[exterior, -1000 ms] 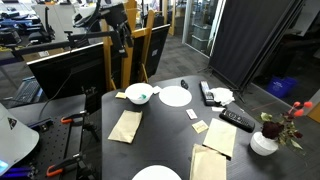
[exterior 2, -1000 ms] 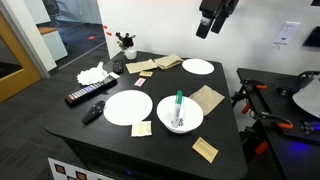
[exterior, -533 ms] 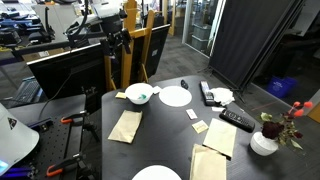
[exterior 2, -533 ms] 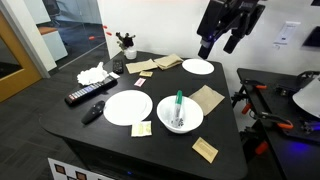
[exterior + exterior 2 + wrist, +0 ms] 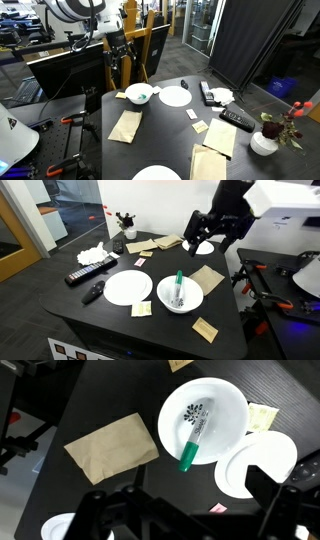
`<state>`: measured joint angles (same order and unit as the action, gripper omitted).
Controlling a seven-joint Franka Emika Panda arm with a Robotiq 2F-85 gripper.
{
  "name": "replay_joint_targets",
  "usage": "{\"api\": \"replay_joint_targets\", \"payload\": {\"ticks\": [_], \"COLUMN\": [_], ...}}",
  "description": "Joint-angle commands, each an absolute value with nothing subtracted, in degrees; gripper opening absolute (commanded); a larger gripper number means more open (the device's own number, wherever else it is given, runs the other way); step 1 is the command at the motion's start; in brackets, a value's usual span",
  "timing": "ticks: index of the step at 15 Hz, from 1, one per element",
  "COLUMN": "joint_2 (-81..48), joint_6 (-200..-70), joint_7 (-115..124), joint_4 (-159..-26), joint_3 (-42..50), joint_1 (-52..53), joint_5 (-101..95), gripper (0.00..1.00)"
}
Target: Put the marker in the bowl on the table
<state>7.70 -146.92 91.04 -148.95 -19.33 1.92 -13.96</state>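
Note:
The green marker with a whitish barrel lies inside the small white bowl, its green end sticking over the rim. Both exterior views show the marker in the bowl on the black table; the bowl stands near a table edge. My gripper is open and empty, with its dark fingers spread wide. It hangs in the air above the table, apart from the bowl, in both exterior views.
Flat white plates lie beside the bowl. Brown napkins, a black remote, a crumpled tissue and a vase with flowers share the table. Monitors stand behind it.
My arm has come down from high above towards the table, with the gripper open throughout. The marker has stayed in the bowl.

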Motion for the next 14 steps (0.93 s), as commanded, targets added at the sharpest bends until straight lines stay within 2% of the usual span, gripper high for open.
{"api": "replay_joint_targets", "payload": {"ticks": [1,5,14], "joint_2": [3.14,-0.62,-1.33], "joint_6": [-147.43,-147.36,-145.37], "joint_7": [101.9,112.12,113.3], "joint_4": [-146.43,-144.55,-144.12], "joint_3": [-18.52,-17.01,-14.65], "joint_1": [2.79,5.11,7.66], "joint_5": [-21.05,-28.28,-28.48], "gripper": [1.0,1.0,1.0]}}
